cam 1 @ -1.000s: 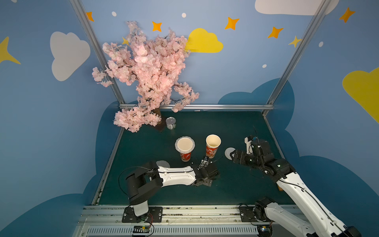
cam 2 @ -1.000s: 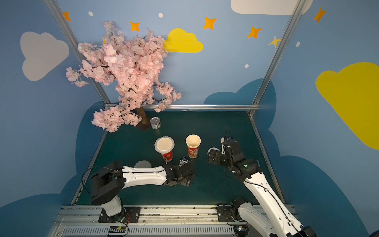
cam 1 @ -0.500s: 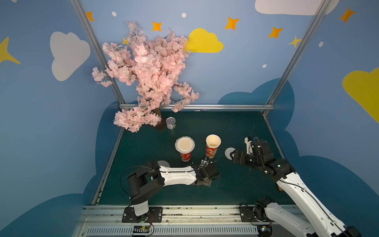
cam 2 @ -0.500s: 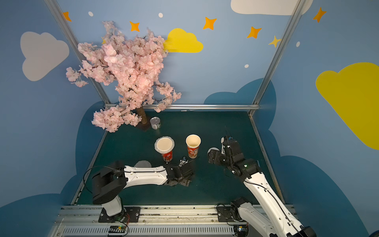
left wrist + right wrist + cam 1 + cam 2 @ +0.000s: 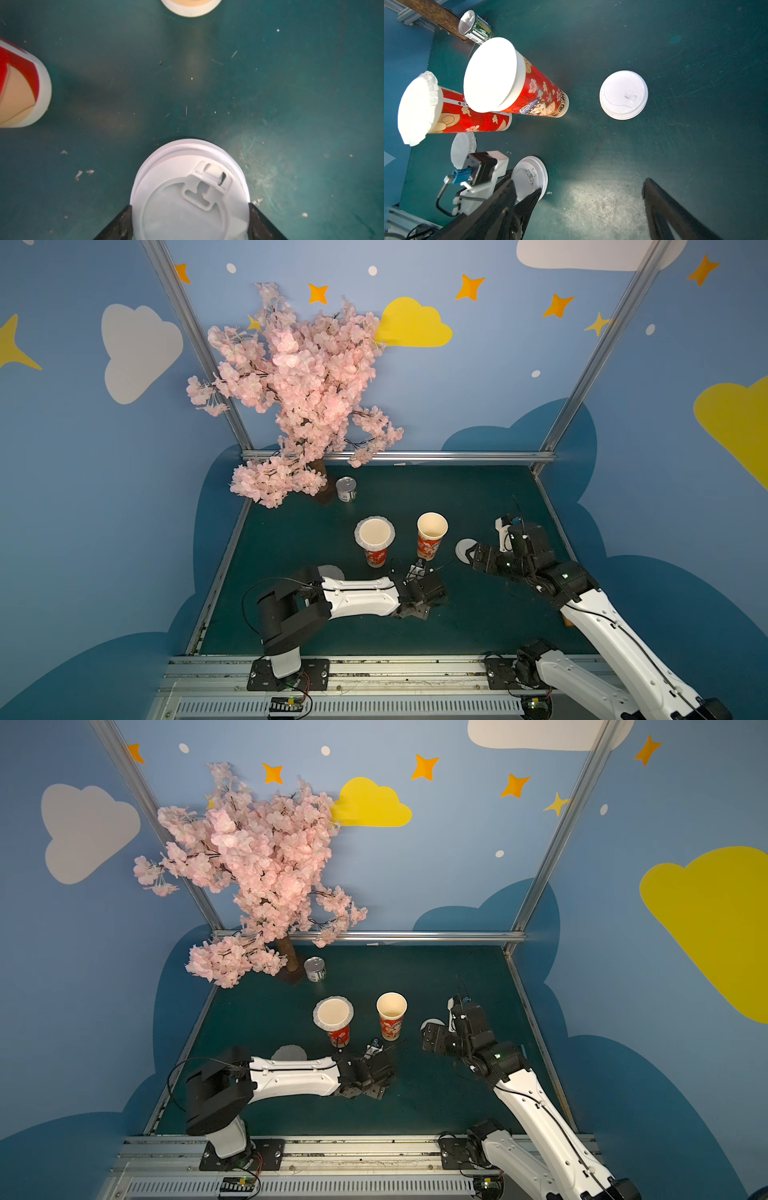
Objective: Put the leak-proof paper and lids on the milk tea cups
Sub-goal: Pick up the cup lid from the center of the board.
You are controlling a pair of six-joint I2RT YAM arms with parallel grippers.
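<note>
Two red-and-white milk tea cups stand mid-table. The left cup [image 5: 376, 558] wears a scalloped leak-proof paper [image 5: 374, 533] over its mouth. The right cup [image 5: 430, 545] stands with its mouth bare. A second leak-proof paper [image 5: 332, 571] lies flat on the mat, partly behind the left arm. In front of the cups my left gripper [image 5: 190, 205] is low over the mat, its fingers [image 5: 122, 220] pressed on both sides of a white plastic lid [image 5: 187, 187]. My right gripper [image 5: 473, 558] stands wide open and holds nothing, right of the cups.
A second white lid [image 5: 624, 94] lies on the mat by the right gripper. A silver tin can [image 5: 347, 488] and a pink blossom tree [image 5: 299, 385] stand at the back left. Metal rails edge the green mat [image 5: 478, 497].
The left arm's elbow has shifted a little. Cups, papers, lids and the right arm stay where they were.
</note>
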